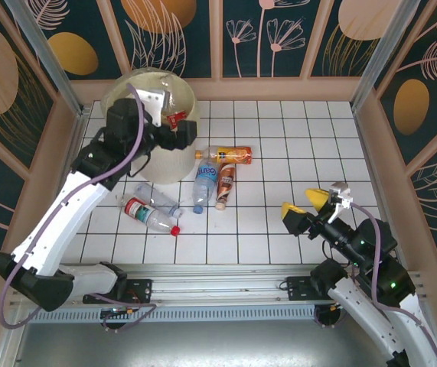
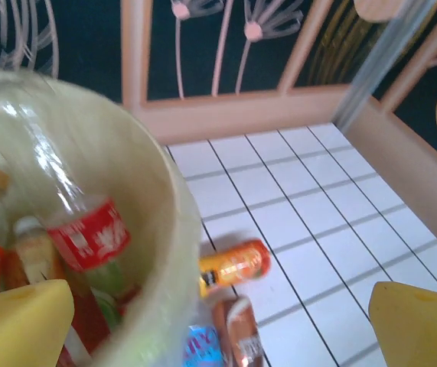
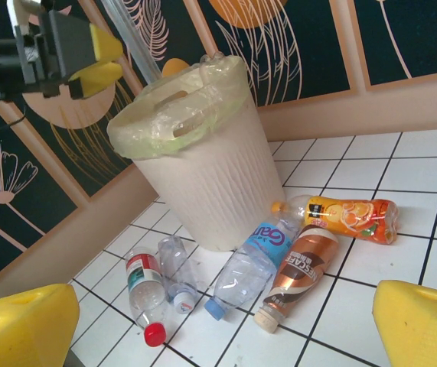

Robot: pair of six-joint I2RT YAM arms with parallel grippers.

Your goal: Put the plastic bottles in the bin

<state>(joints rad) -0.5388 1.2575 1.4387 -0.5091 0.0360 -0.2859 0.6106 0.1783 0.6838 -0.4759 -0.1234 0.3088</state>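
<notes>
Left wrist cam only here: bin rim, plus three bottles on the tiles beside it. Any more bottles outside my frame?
Observer: Two more. A clear plastic bottle with a red cap and a clear bottle with no visible label lie side by side on the white tiled table, on the arm-base side of the round cream plastic bin.
Operator: Right arm?
Observer: Right end effector hangs open over bare tiles, off to the right of all the bottles, and it holds nothing.
Operator: Bin liner okay?
Observer: The translucent liner is folded over the rim, and a handle cut-out shows through it.
</notes>
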